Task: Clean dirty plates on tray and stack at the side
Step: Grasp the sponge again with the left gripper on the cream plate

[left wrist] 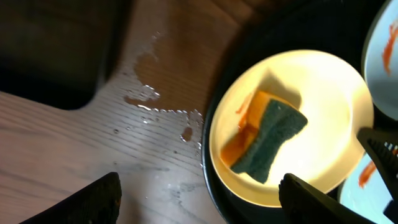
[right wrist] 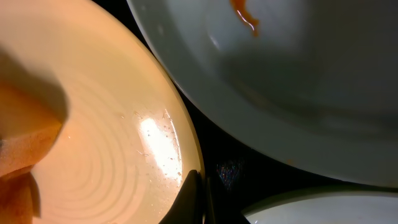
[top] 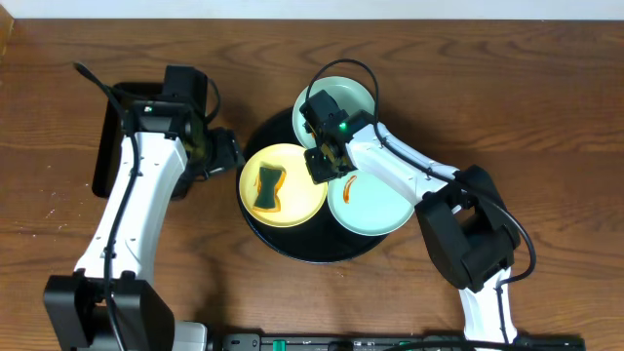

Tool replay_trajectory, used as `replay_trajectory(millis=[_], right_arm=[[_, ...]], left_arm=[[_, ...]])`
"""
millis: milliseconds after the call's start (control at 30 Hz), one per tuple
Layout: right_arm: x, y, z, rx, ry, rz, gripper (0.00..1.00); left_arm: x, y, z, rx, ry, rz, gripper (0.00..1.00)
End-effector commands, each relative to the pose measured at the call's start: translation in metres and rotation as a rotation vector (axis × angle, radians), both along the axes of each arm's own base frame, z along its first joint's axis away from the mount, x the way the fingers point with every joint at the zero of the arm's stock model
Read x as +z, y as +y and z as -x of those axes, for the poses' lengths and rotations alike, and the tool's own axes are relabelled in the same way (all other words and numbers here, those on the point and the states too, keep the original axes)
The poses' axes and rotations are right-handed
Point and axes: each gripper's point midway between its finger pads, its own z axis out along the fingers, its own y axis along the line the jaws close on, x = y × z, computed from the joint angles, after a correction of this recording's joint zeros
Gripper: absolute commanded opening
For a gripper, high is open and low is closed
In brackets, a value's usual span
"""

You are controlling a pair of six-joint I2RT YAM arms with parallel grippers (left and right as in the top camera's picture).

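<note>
The black tray (top: 310,255) holds three plates. The yellow plate (top: 297,195) lies at its left with a green and yellow sponge (top: 270,186) and an orange smear on it. One mint plate (top: 349,97) lies at the back. The other mint plate (top: 380,207) lies at the right with an orange smear. My right gripper (top: 320,164) is shut on the yellow plate's right rim (right wrist: 112,155), fingertips (right wrist: 198,193) pinched together. My left gripper (top: 232,154) is open and empty, straddling the tray's left edge (left wrist: 205,199).
A smaller rectangular black tray (top: 105,146) lies at the far left, behind my left arm. Water drops (left wrist: 155,109) wet the wooden table (top: 546,88) between that tray and the round one. The sponge also shows in the left wrist view (left wrist: 267,137).
</note>
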Motion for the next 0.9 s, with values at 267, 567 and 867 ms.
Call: replay_trajectory(millis=[267, 567, 867], right_arm=[[-0.007, 0.005, 0.005, 0.008, 0.015, -0.002, 0.01], [-0.007, 0.005, 0.005, 0.008, 0.014, -0.002, 0.01], [-0.007, 0.004, 0.005, 0.007, 0.016, 0.0, 0.01]], left_arm=[[-0.022, -0.031, 0.012, -0.032, 0.054, 0.151, 0.82], [-0.056, -0.075, 0.015, -0.177, 0.004, 0.148, 0.82], [-0.067, -0.066, 0.002, -0.282, -0.048, 0.004, 0.81]])
